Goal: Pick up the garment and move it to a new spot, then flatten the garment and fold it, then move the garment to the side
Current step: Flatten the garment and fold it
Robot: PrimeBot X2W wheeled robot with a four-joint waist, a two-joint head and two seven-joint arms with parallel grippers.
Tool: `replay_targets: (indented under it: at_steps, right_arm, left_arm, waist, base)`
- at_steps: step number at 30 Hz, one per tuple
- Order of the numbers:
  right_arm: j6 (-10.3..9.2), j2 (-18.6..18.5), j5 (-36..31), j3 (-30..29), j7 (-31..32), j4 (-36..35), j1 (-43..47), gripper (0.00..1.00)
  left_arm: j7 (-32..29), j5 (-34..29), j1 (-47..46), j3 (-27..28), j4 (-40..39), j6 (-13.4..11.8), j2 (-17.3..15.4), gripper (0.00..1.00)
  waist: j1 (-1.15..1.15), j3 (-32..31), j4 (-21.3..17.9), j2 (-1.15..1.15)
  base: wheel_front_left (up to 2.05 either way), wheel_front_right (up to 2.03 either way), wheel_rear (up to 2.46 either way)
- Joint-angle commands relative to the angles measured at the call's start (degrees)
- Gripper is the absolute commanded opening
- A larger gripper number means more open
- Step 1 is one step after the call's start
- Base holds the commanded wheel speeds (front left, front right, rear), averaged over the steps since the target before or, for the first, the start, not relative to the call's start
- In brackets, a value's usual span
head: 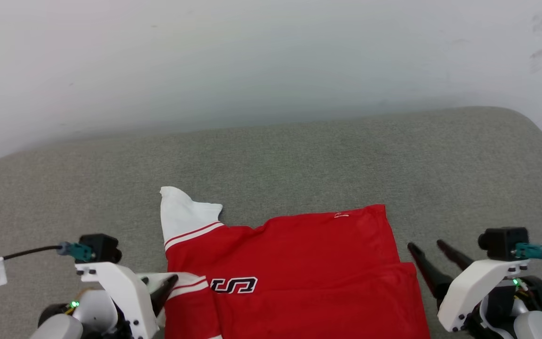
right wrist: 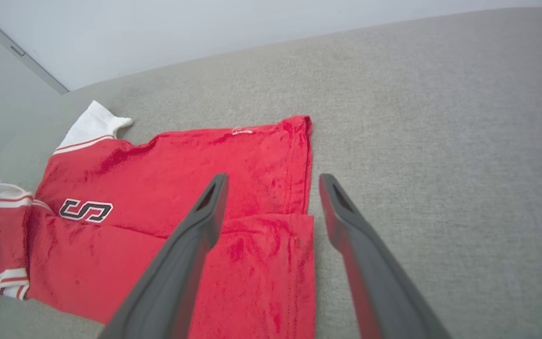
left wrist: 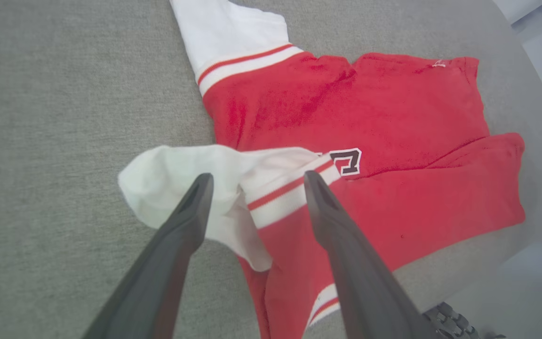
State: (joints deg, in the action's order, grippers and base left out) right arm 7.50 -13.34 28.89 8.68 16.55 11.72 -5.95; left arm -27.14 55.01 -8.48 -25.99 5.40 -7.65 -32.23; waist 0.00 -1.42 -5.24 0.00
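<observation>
garment (head: 299, 254): red T-shirt, partly folded, 6 o'clock on gray surface (head: 271, 155) | left gripper (left wrist: 257, 176), 8 o'clock: jaws apart over white sleeve (left wrist: 167, 188) | right gripper (right wrist: 274, 178), 4 o'clock: jaws apart at shirt's edge | step: likely flattening — next, pinch sleeve, spread outward

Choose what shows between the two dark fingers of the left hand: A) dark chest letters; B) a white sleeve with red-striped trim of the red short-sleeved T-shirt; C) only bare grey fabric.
B: in the left wrist view, the white sleeve of the red T-shirt shows in the gap of the open left hand.
</observation>
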Motion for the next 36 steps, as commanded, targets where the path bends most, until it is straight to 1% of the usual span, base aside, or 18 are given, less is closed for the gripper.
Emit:
replay_targets:
  at_steps: [1,4,5,6,8,9,14,16,18,20,22,24,29,34,36]
  right_arm:
    - [-0.02,0.82,-1.58,-1.32,-1.75,-0.92,-0.16,1.00]
    - [-0.03,2.23,-4.28,-3.33,-4.63,-3.10,-0.06,1.00]
    - [-0.03,2.23,-4.28,-3.33,-4.63,-3.10,-0.06,1.00]
    - [-0.02,3.09,-5.86,-4.09,-6.27,-4.92,0.08,1.00]
    - [-0.02,3.47,-6.48,-4.36,-6.95,-5.91,0.14,1.00]
    - [-0.03,4.36,-8.38,-5.23,-8.65,-9.24,-0.35,1.00]
    - [-0.02,5.85,-10.15,-6.12,-10.17,-13.66,-2.03,1.00]
    - [-0.02,6.22,-10.41,-6.32,-10.63,-14.78,-2.79,1.00]
    - [-0.02,6.65,-10.43,-6.42,-10.98,-15.58,-3.70,1.00]
    - [-0.02,7.22,-10.19,-6.25,-10.93,-15.60,-4.17,1.00]
    - [-0.02,7.34,-9.84,-5.83,-11.45,-15.57,-4.99,1.00]
    - [-0.02,7.53,-9.66,-5.52,-11.74,-15.21,-5.41,1.00]
    - [-0.02,8.13,-8.64,-5.22,-12.65,-13.87,-6.28,1.00]
    - [-0.02,8.71,-7.88,-5.07,-13.97,-12.19,-7.36,1.00]
    - [-0.02,8.82,-7.63,-4.92,-14.29,-11.61,-7.65,1.00]
  left_arm:
    - [1.29,-1.09,-1.19,0.78,-0.53,-0.85,-0.44,1.00]
    - [3.49,-2.64,-2.93,2.07,-0.83,-2.42,-0.63,1.00]
    - [3.49,-2.64,-2.93,2.07,-0.83,-2.42,-0.63,1.00]
    - [5.03,-4.23,-4.66,2.79,-0.41,-3.36,-0.92,1.00]
    - [5.62,-4.81,-5.44,2.98,-0.35,-3.84,-0.63,1.00]
    - [6.55,-5.72,-8.84,4.10,0.18,-4.93,-0.69,1.00]
    - [4.76,-5.65,-15.62,5.51,2.48,-4.65,-1.84,1.00]
    - [3.22,-5.31,-18.22,5.71,3.97,-4.15,-2.47,1.00]
    - [0.46,-5.17,-21.17,5.64,5.47,-3.69,-3.86,1.00]
    - [-4.18,-3.66,-23.15,5.23,6.86,-2.81,-5.02,1.00]
    - [-8.42,-2.75,-25.58,5.25,7.48,-2.08,-7.21,1.00]
    - [-12.47,-2.01,-27.15,5.23,7.91,-2.11,-8.99,1.00]
    - [-21.94,-0.45,-29.93,4.58,8.23,-2.88,-12.90,1.00]
    - [-28.10,0.53,-30.04,3.44,8.04,-4.14,-14.86,1.00]
    - [-29.82,0.94,-29.17,2.96,8.37,-4.91,-14.93,1.00]
  waist:
    - [0.00,-0.06,-0.49,0.00]
    - [0.00,0.25,-1.46,0.00]
    - [0.00,0.25,-1.46,0.00]
    - [0.00,0.68,-2.27,0.00]
    - [0.00,0.97,-2.72,0.00]
    - [0.00,3.50,-4.14,0.00]
    - [0.00,9.26,-6.42,0.00]
    - [0.00,11.42,-7.24,0.00]
    - [0.00,13.75,-8.05,0.00]
    - [0.00,15.55,-8.94,0.00]
    - [0.00,17.37,-9.86,0.00]
    - [0.00,19.11,-10.69,0.00]
    - [0.00,22.70,-12.34,0.00]
    - [0.00,24.92,-13.47,0.00]
    - [0.00,25.33,-13.75,0.00]
  base:
    - [0.00,0.00,0.00]
    - [0.00,0.00,0.00]
    - [0.00,0.00,0.00]
    - [0.00,0.00,0.00]
    - [0.00,0.00,0.00]
    - [0.00,0.00,0.00]
    - [0.00,0.00,0.00]
    - [0.00,0.00,0.00]
    - [0.00,0.00,0.00]
    - [0.00,0.00,0.00]
    - [0.00,0.00,0.00]
    - [0.00,0.00,0.00]
    - [0.00,0.00,0.00]
    - [0.00,0.00,0.00]
    - [0.00,0.00,0.00]
